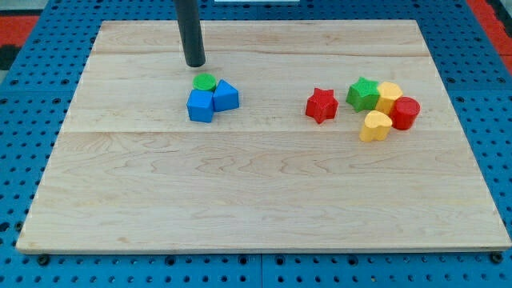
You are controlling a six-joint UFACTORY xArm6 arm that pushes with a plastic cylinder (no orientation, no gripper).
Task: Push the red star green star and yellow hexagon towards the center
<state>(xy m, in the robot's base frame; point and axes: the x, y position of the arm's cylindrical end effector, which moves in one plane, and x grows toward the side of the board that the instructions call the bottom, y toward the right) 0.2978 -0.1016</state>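
Note:
The red star (322, 105) lies right of the board's middle. The green star (363, 94) sits just to its right, touching the yellow hexagon (390, 96). My tip (195, 63) stands near the view's top, left of centre, far to the left of these three blocks. It is just above a small green round block (205, 82), with a narrow gap between them.
Two blue blocks (201, 106) (226, 96) sit touching below the green round block. A red cylinder (406, 113) and a yellow heart-like block (375, 126) crowd the hexagon's right and lower sides. The wooden board (256, 200) lies on a blue pegboard.

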